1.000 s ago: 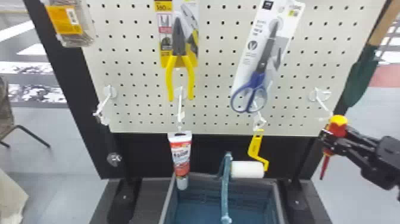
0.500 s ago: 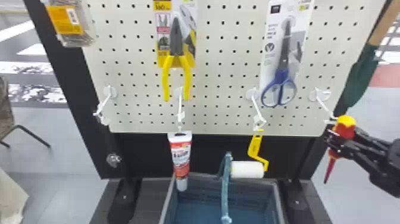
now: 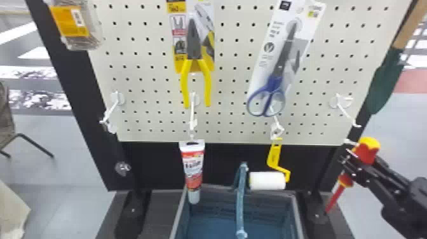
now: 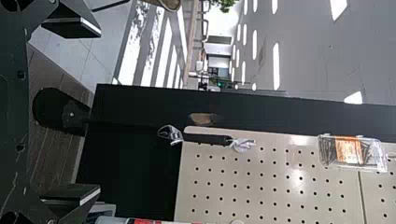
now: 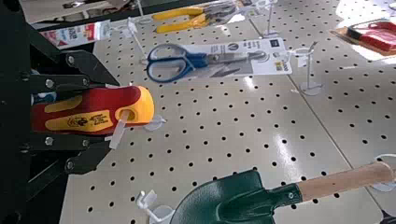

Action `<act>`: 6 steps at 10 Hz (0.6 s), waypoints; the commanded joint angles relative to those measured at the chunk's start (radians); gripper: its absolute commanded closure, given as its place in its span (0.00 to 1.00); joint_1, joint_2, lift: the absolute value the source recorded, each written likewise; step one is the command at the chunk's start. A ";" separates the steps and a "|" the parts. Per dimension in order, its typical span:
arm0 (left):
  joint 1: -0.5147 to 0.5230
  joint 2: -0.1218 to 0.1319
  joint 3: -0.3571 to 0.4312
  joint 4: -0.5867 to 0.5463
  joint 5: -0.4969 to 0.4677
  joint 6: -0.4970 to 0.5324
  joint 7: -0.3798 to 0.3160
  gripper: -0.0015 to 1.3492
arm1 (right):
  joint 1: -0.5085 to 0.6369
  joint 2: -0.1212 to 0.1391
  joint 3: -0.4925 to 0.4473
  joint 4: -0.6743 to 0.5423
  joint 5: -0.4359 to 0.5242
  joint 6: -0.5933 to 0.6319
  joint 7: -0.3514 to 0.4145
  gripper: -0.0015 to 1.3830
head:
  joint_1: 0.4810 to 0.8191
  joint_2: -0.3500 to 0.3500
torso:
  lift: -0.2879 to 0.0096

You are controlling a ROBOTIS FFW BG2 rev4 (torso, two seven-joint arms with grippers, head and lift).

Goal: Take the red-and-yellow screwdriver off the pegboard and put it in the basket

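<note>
Red-and-yellow, plastic-handled screwdriver (image 3: 366, 153), clamped in black flat-fingered right gripper (image 5: 113, 115): draw smoothly clear of white hook (image 3: 339, 101). Lower gently into blue plastic basket (image 3: 219, 202).

The basket (image 3: 298, 211) is open beside its handle (image 3: 240, 197), though a roller (image 3: 267, 180) hangs near its far rim.
</note>
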 commanded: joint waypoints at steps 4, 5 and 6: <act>-0.010 0.006 -0.006 0.002 0.000 0.002 -0.003 0.10 | 0.002 0.041 0.102 0.196 -0.167 -0.116 -0.077 0.85 | 0.20 0.50 | 0.63; -0.012 0.006 -0.006 0.002 0.002 0.002 -0.005 0.10 | -0.008 0.039 0.123 0.262 -0.191 -0.145 -0.077 0.85 | 0.20 0.50 | 0.63; -0.012 0.006 -0.006 0.002 0.002 0.002 -0.005 0.10 | -0.021 0.041 0.139 0.321 -0.214 -0.174 -0.079 0.85 | 0.20 0.50 | 0.63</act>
